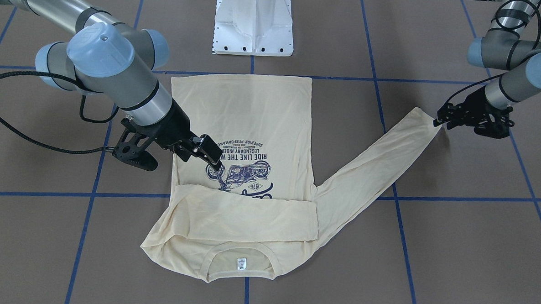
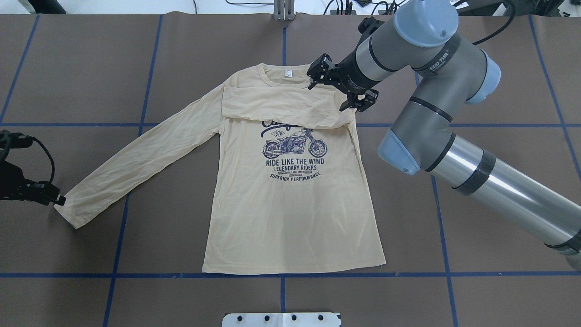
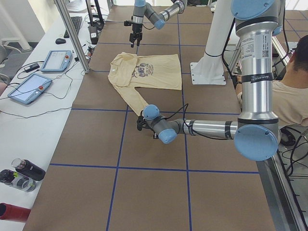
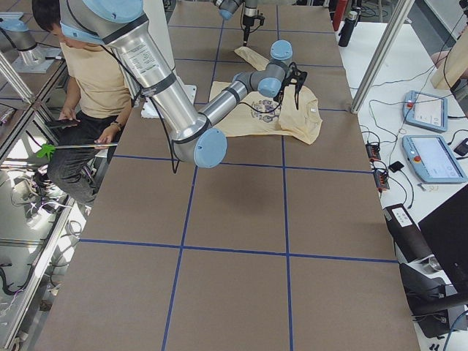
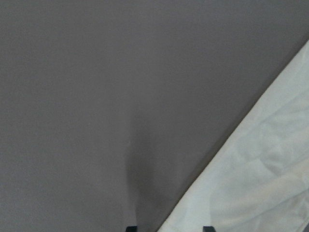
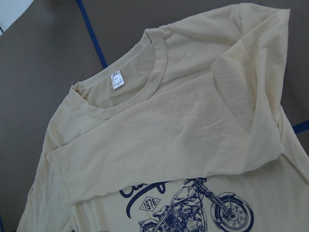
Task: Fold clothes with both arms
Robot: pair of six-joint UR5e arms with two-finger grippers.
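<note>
- Mostly flat on the table (image 2: 68, 68), T-shirt (image 2: 290, 213) lies print (image 2: 294, 154) up, one sleeve (image 2: 281, 102) across its chest
- left gripper (image 2: 59, 200) at other cuff (image 2: 69, 214), fingertips (image 5: 208, 228) apart, nearly cropped
- right gripper (image 1: 214, 164) over the print, jaws wide open

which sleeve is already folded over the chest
The sleeve on the robot's right side: it lies folded across the shirt just below the collar. The other sleeve lies stretched straight out on the table.
</note>
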